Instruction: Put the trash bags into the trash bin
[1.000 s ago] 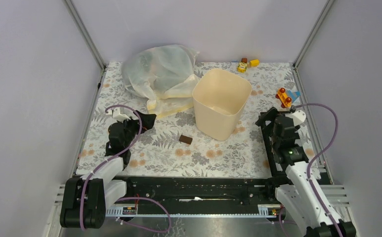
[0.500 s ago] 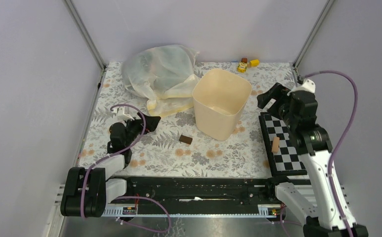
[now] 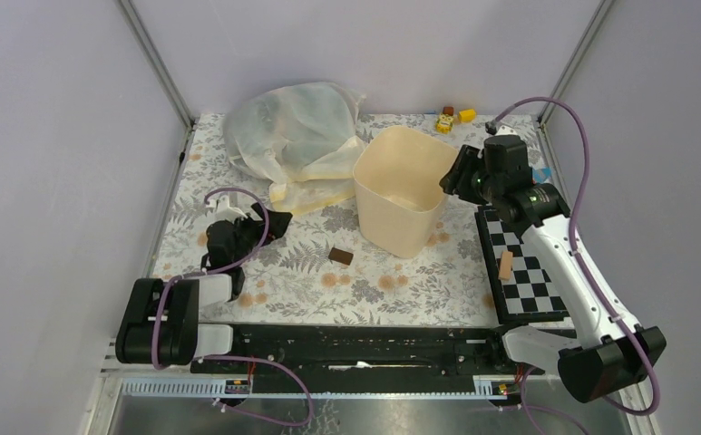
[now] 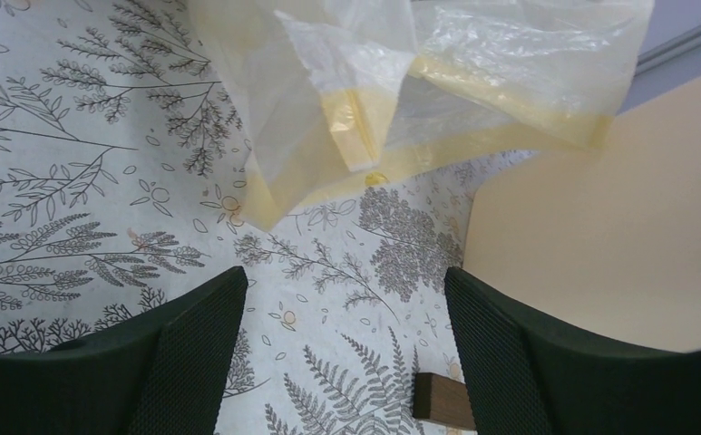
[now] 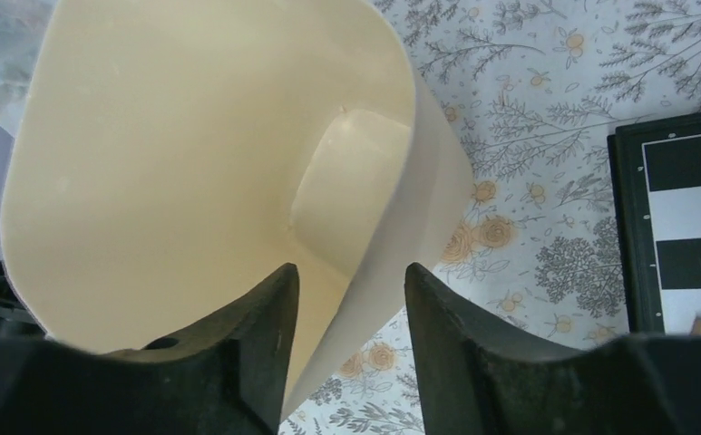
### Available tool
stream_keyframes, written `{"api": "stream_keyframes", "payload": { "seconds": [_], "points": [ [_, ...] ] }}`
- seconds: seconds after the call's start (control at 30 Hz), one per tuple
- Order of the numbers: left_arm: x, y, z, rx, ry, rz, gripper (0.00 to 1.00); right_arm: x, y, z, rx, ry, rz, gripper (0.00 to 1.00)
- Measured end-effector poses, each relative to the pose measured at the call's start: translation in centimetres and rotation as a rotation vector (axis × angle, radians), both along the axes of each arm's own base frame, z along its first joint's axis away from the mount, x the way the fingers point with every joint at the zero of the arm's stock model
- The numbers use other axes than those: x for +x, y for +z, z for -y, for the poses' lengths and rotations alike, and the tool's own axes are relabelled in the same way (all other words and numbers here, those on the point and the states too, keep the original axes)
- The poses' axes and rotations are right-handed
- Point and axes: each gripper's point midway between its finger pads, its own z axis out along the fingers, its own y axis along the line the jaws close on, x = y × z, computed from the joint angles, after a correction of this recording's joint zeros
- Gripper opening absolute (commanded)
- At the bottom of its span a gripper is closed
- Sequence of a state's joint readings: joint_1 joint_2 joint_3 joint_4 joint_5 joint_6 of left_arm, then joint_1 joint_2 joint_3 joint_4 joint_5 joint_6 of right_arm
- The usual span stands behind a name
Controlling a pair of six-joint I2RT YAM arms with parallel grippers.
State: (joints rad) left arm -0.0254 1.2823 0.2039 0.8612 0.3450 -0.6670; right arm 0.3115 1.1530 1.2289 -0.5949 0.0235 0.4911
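Note:
The cream-beige trash bin stands upright mid-table, and nothing shows inside it. My right gripper hangs at its right rim. In the right wrist view the right gripper straddles the wall of the bin, one finger inside and one outside, with gaps on both sides. My left gripper lies low on the cloth to the left, open and holding nothing. In its wrist view the left gripper faces the whitish bag's rim. The dark brown-olive trash bags are out of view.
A large whitish translucent bag with a pale yellow rim lies behind and left of the bin; its rim lies ahead of the left fingers. A small brown block sits before the bin. A checkerboard lies at the right; small toys sit at the back.
My right arm has lifted off the checkerboard and swung forward-left to the bin's rim, its jaws narrowing. The left gripper has barely shifted and has narrowed slightly.

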Motion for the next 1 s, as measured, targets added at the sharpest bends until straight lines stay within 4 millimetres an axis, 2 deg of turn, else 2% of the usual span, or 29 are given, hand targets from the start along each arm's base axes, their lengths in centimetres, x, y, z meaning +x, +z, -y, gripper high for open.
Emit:
{"api": "stream_keyframes", "payload": {
  "seconds": [0.1,0.17,0.3,0.4,0.5,0.63,0.77,0.9,1.0],
  "points": [
    [0.6,-0.7,-0.1,-0.010,0.016,-0.021,0.74,0.5,-0.9,-0.2,-0.012,-0.007,-0.025,0.10],
    [0.8,-1.0,-0.2,-0.015,0.020,-0.033,0.70,0.9,-0.8,0.2,-0.029,-0.032,-0.013,0.00],
    [1.8,-1.7,0.0,-0.039,0.025,-0.058,0.47,1.1,-1.0,1.7,-0.095,-0.084,-0.013,0.00],
    [2.5,-2.4,0.2,-0.056,0.019,-0.087,0.36,1.1,-1.2,2.3,-0.151,-0.096,-0.037,0.00],
    [2.5,-2.6,0.2,-0.070,0.025,-0.099,0.19,2.6,-0.2,3.5,-0.209,-0.166,-0.018,0.00],
    [2.7,-2.3,-0.1,-0.072,0.044,-0.092,0.00,5.2,1.1,6.0,-0.273,-0.290,0.011,0.00],
    [2.9,-1.2,-0.5,-0.063,0.066,-0.058,0.00,7.6,1.2,7.4,-0.292,-0.354,0.000,0.00],
    [2.8,-0.3,-1.2,-0.050,0.108,-0.035,0.00,9.3,-0.1,8.9,-0.287,-0.412,-0.035,0.00],
    [2.3,0.4,-1.9,-0.035,0.148,-0.021,0.00,10.6,-0.4,11.8,-0.254,-0.499,-0.046,0.00]
  ]
}}
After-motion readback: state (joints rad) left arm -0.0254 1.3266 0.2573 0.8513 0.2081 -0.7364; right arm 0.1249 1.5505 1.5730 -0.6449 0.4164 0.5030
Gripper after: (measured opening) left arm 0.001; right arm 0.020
